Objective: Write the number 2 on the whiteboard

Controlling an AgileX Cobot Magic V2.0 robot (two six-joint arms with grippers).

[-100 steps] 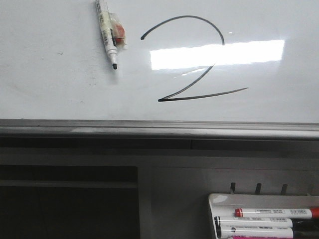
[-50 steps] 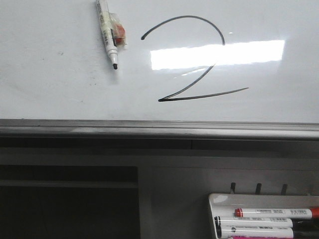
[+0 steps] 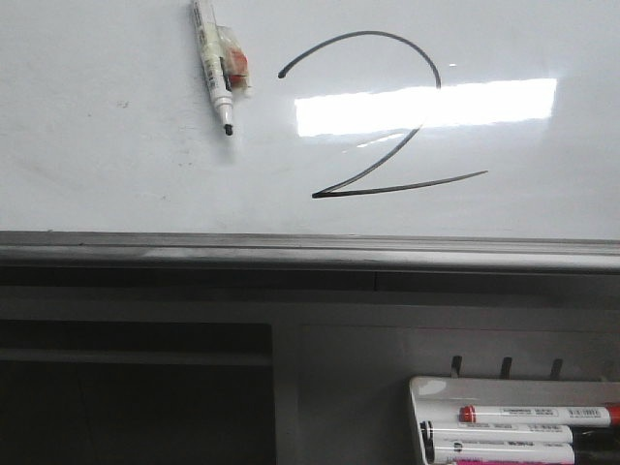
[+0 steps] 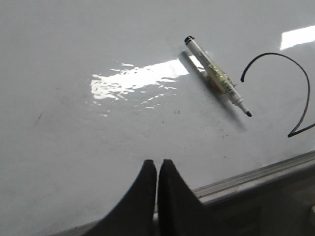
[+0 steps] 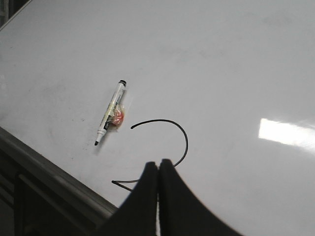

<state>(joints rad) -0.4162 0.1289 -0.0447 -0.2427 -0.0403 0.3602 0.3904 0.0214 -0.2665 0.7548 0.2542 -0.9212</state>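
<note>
The whiteboard fills the upper front view. A large thin black number 2 is drawn on it, right of centre. An uncapped white marker with a black tip lies on the board left of the 2, a red-and-clear scrap beside it. In the left wrist view the marker and part of the 2 show beyond my left gripper, which is shut and empty near the board's edge. In the right wrist view my right gripper is shut and empty, in front of the 2; the marker lies apart.
A grey metal rail runs along the board's near edge. Below it is a grey frame with a dark opening at the left. A small white tray at the bottom right holds several markers, one with a red cap.
The front view has shifted a few pixels, so the marker and the 2 sit slightly to the right. Nothing on the board has moved.
</note>
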